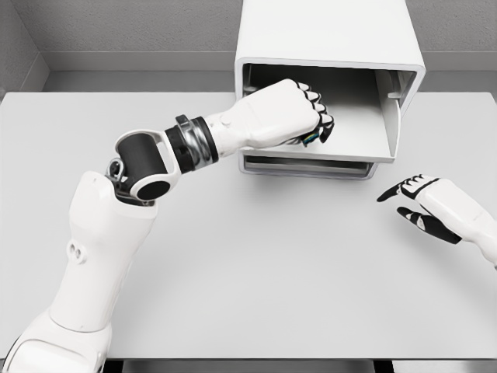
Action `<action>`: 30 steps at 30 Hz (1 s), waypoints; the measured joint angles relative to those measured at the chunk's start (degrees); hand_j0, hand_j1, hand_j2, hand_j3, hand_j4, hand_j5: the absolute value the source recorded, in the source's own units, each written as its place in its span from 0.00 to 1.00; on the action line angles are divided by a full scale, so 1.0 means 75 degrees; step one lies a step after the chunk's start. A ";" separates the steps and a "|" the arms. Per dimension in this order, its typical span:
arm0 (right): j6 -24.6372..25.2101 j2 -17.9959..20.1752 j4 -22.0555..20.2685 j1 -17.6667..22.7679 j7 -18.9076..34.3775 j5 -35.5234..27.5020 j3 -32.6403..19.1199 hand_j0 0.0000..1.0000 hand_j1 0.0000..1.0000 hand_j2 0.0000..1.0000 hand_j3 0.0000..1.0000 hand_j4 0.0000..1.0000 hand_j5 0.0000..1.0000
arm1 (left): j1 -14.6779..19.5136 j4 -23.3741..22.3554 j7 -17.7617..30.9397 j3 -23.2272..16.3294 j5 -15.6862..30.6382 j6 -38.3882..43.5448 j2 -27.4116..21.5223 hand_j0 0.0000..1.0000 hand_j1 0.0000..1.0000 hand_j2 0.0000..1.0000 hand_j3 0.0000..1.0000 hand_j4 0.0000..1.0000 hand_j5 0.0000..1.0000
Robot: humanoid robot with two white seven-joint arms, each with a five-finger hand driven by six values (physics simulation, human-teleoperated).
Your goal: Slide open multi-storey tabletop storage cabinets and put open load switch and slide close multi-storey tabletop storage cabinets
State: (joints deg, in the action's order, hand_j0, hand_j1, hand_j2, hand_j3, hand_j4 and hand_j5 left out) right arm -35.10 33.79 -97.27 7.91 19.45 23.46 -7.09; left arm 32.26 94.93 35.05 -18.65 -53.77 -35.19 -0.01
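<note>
The small teal-and-dark load switch (311, 138) sits clenched in my left robot hand (299, 116), directly above the pulled-out white drawer tray (353, 128) of the white boxy cabinet (326, 39); my right robot hand (423, 203) hovers partly open above the grey surface (256, 256).

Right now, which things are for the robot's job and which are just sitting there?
For the job: storage cabinet, its open drawer, left hand curled around a small, mostly hidden object.

Just there: table, right hand hovering partly open beside the cabinet.
</note>
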 measured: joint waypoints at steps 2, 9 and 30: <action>0.0000 0.0000 0.0000 0.0000 0.0000 0.0000 0.0010 0.58 0.58 0.58 0.58 0.58 0.58 | 0.0000 -0.0007 0.0001 0.0005 -0.0002 -0.0001 0.0000 0.48 0.48 0.48 0.48 0.48 0.48; 0.0000 0.0000 0.0000 0.0000 0.0000 0.0000 0.0022 0.58 0.58 0.58 0.58 0.58 0.58 | 0.0012 -0.0014 0.0000 0.0019 -0.0002 0.0000 0.0000 0.53 0.53 0.53 0.53 0.53 0.53; 0.0000 0.0000 0.0000 0.0000 -0.0012 -0.0012 0.0078 0.58 0.58 0.58 0.58 0.58 0.58 | 0.0012 -0.0012 -0.0001 -0.0016 -0.0013 0.0001 0.0000 0.62 0.62 0.62 0.62 0.62 0.62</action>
State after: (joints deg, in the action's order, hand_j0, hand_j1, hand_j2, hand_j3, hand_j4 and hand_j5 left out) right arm -35.10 33.79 -97.27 7.91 19.36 23.37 -6.50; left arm 32.34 94.84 35.04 -18.76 -53.87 -35.18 0.00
